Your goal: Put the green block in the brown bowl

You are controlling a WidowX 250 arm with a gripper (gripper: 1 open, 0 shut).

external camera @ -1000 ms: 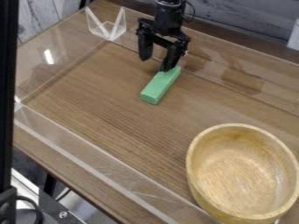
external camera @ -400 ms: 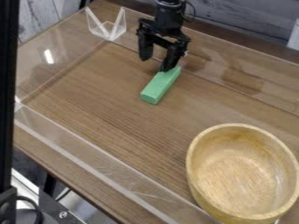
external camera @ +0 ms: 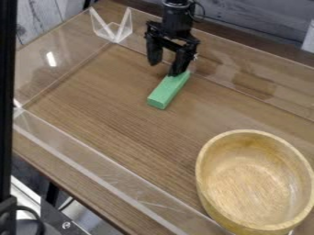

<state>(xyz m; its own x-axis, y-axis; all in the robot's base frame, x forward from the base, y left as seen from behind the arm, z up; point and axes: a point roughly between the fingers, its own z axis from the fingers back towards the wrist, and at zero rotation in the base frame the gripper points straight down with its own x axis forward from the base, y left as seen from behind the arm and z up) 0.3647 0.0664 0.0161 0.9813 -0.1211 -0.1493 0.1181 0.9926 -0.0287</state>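
The green block (external camera: 170,90) lies flat on the wooden table, a short bright bar angled slightly, in the upper middle of the view. My black gripper (external camera: 168,64) hangs just behind its far end, fingers pointing down and open, with nothing between them. It stands slightly above the block, not touching it as far as I can see. The brown bowl (external camera: 254,179) sits at the lower right, wide, light tan and empty, well apart from the block.
Clear plastic walls (external camera: 50,60) border the table on the left and front. A clear folded stand (external camera: 113,27) sits at the back left. Bare wood lies between the block and the bowl.
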